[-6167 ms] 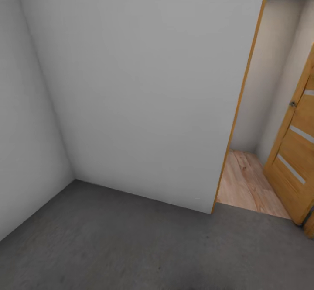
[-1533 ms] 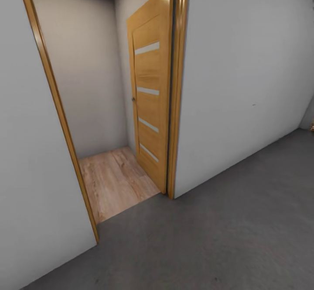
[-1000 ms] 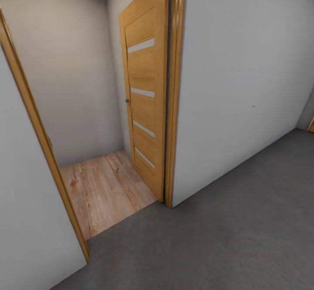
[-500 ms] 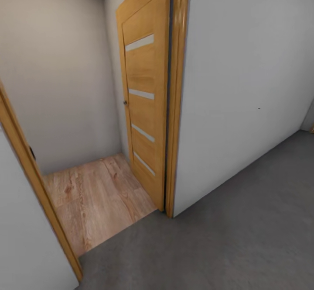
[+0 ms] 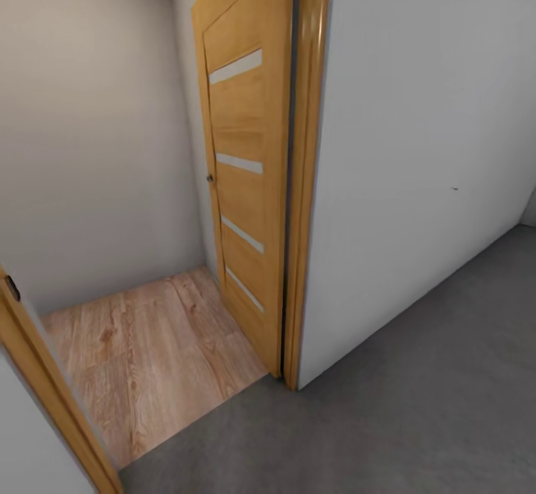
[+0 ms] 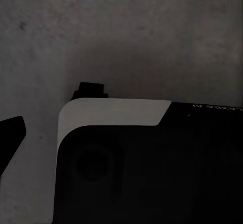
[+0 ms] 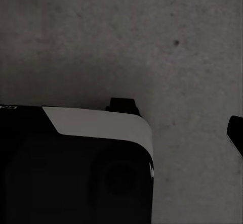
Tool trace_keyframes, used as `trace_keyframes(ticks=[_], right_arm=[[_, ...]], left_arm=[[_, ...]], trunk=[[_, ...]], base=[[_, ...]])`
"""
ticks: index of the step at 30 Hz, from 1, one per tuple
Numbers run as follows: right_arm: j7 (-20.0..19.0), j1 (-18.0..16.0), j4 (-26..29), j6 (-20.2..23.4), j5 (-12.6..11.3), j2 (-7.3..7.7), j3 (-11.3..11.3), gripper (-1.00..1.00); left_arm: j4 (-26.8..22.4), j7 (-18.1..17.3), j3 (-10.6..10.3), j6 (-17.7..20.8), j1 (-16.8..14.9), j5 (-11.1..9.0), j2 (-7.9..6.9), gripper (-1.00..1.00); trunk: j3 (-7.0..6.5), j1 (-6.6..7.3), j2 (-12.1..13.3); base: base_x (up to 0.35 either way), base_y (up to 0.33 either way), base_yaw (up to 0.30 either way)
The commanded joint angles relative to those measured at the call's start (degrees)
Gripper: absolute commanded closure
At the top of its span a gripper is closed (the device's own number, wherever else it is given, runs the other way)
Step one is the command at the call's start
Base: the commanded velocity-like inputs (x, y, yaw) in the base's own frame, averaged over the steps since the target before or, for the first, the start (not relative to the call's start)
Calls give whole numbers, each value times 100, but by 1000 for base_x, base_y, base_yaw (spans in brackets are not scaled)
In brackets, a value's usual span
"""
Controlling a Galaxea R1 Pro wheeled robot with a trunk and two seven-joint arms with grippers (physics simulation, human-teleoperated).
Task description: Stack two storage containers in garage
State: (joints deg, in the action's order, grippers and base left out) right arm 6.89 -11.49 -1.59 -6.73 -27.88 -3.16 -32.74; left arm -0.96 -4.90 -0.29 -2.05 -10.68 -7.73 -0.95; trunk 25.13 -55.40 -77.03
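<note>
A: What does the head view give, reading across?

B: At nine o'clock a cream wall (image 5: 89,144). At seven o'clock a strip of wood-plank floor (image 5: 149,360) beyond the threshold, with a slice of the near door jamb (image 5: 45,390) at the lower corner. At twelve o'clock the open wooden door (image 5: 242,174) with pale slots, folded back against its frame (image 5: 304,181). From one to three o'clock a plain white wall (image 5: 424,129), and from four to six o'clock the grey concrete floor (image 5: 387,419) of the garage.

A: And the storage containers?

B: No container appears anywhere here. My guess is one is yet to be fetched from the living room, through that doorway at about ten o'clock. Which arm is nearer, or how a bin's long axis lies, can't be judged yet.

A: The fingers?

B: I cannot tell. Each wrist view has speckled concrete, the robot's own dark body with a white edge (image 6: 114,113) (image 7: 101,120), and a dark sliver at the border, perhaps a fingertip. Neither shows the gap. The wrist views confirm concrete underfoot; the head view adds the doorway.
</note>
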Motion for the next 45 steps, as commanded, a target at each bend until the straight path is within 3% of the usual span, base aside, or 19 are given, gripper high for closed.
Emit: trace_keyframes(ticks=[1, 45], right_arm=[[5, -7, -17, -30, -51, -7, -48, -100], [5, -7, -17, -28, -52, -9, -48, -100]], left_arm=[[8, -29, -6, -15, -4, -55, -2, -100], [8, -29, -6, -23, -4, -60, -10, -100]], trunk=[[6, -3, -3], [6, -3, -3]], base=[[319, 0, 0], [319, 0, 0]])
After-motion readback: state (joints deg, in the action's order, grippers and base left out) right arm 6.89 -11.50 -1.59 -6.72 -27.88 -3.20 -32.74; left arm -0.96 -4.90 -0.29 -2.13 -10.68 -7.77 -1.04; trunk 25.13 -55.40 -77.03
